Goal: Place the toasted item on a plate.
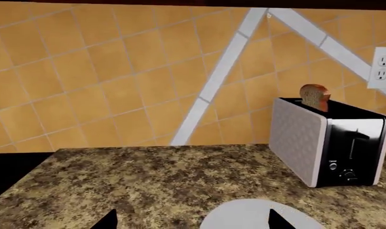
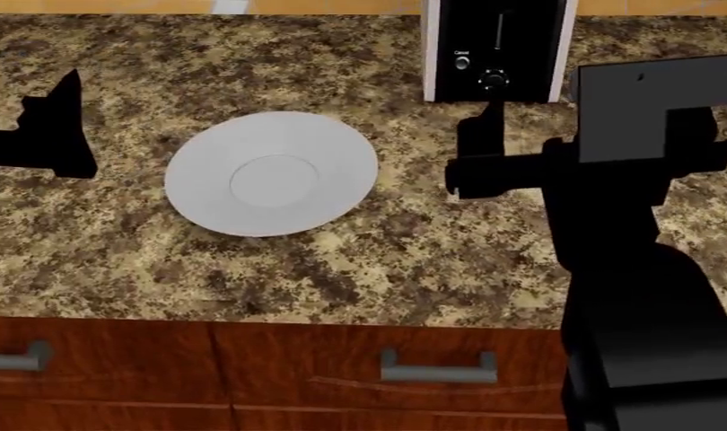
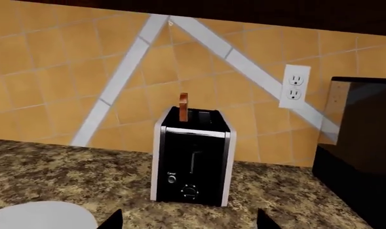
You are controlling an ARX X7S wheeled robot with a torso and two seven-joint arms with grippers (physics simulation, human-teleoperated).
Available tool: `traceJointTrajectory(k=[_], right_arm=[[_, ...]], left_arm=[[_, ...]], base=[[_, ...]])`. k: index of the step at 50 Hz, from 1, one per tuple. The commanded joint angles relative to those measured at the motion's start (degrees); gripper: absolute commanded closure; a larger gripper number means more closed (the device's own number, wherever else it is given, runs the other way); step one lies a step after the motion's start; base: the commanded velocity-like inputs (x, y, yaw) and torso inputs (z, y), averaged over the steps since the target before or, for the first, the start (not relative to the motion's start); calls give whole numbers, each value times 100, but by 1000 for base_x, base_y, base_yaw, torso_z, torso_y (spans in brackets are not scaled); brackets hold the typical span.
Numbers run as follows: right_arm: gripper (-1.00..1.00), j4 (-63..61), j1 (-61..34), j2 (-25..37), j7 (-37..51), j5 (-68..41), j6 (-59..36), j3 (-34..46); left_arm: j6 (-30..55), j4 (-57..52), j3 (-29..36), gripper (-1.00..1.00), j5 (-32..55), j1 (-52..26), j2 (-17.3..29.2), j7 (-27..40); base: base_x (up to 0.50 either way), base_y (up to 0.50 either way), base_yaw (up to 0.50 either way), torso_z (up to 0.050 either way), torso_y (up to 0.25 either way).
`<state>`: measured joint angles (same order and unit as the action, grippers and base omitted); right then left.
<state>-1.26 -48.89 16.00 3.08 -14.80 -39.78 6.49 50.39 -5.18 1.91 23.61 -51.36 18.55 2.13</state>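
The slice of bread [image 1: 315,97] stands upright in a slot of the black and white toaster [image 1: 330,145], its rounded brown top sticking out; it shows edge-on in the right wrist view [image 3: 183,107], in the toaster [image 3: 193,157]. The pale round plate [image 2: 271,172] lies on the counter left of the toaster [image 2: 495,49]. My left gripper [image 1: 188,220] is open and empty, left of the plate [image 1: 253,215]. My right gripper [image 3: 187,220] is open and empty, in front of the toaster and short of it. The bread is hidden in the head view.
The granite counter [image 2: 339,260] has wooden drawers with handles [image 2: 438,365] under its front edge. An orange tiled wall with a white outlet [image 3: 295,87] stands behind the toaster. A large black appliance [image 3: 361,152] stands right of the toaster.
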Motion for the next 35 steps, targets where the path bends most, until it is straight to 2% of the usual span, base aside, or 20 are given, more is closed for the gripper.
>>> traceJointTrajectory(k=[1, 35], right_arm=[[-100, -132, 13, 11, 65, -35, -9, -46], [-100, -127, 26, 59, 95, -98, -26, 16]], left_arm=[[-20, -10, 13, -100, 30, 20, 6, 3], [-27, -39, -12, -100, 119, 21, 45, 44]], base=[[176, 0, 0, 0, 0], [496, 0, 0, 0, 0]])
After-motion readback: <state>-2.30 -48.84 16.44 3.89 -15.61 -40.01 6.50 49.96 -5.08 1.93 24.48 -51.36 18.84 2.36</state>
